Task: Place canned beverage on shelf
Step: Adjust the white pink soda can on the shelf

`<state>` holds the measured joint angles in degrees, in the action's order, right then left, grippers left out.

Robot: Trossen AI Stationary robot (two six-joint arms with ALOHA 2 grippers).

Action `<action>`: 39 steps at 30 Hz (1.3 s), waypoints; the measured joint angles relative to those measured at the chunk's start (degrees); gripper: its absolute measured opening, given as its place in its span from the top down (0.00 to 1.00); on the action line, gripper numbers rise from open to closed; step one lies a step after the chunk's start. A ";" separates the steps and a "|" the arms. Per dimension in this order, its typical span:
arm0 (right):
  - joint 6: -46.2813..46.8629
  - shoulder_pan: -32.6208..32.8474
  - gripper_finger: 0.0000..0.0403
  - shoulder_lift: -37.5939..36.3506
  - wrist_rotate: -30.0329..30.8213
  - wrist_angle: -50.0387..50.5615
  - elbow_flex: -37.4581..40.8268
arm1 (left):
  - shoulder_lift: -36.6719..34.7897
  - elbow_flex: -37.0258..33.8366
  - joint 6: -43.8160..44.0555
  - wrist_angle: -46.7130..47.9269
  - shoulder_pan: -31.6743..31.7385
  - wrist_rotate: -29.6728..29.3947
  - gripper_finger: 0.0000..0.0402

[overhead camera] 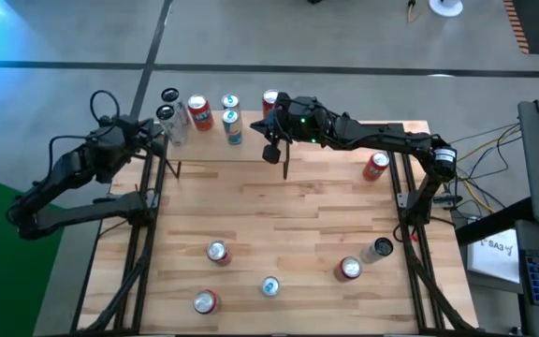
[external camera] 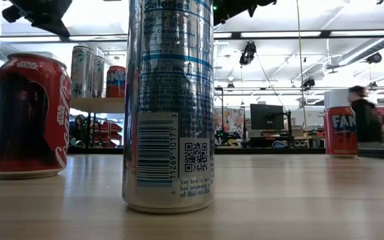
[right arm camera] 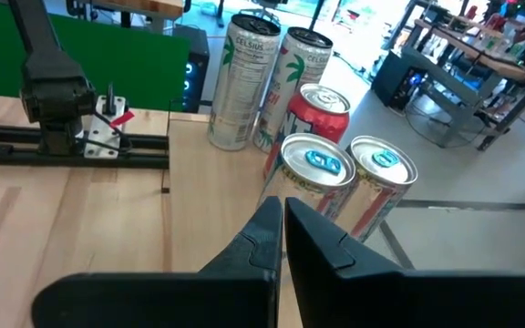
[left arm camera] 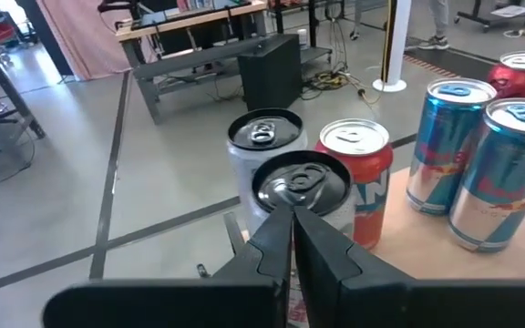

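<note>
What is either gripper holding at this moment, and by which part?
Nothing is held. The left gripper and the right gripper are both shut on nothing, hovering beside the cans on the shelf.

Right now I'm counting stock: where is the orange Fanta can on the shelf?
In the high view the orange Fanta can stands on the shelf at the table's far edge, left of centre, between the silver Celsius cans and the blue-topped cans.
</note>
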<state>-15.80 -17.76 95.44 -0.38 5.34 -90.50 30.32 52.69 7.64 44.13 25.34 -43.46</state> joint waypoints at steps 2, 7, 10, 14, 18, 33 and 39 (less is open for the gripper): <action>0.06 0.00 0.98 0.00 0.00 -0.06 0.00 | 0.36 0.00 0.01 -0.01 -0.02 0.05 1.00; 2.74 0.02 0.98 0.34 -0.06 -0.13 -2.65 | 1.29 0.00 -1.75 -0.78 -0.02 0.04 1.00; 3.28 0.12 0.98 2.19 -0.28 -0.50 -6.06 | 0.86 0.00 -2.67 -2.25 -0.02 0.06 1.00; 3.25 0.13 0.98 7.38 -2.08 0.18 -12.02 | -0.69 0.00 -3.43 -2.69 -0.02 0.50 1.00; 3.25 0.10 0.98 12.54 -2.19 -0.10 -19.28 | -2.74 0.00 -3.10 -2.56 0.00 3.43 1.00; 1.79 -0.22 0.98 25.55 -2.87 2.84 -37.12 | -7.58 -0.05 -10.27 2.97 0.00 19.14 1.00; 0.81 -0.16 0.98 24.33 -2.84 8.16 -37.63 | -4.55 -0.07 -14.74 1.92 -0.02 24.69 1.00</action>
<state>-15.00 -17.92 119.77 -3.22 13.50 -128.13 25.77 52.62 -7.10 46.05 25.32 -18.76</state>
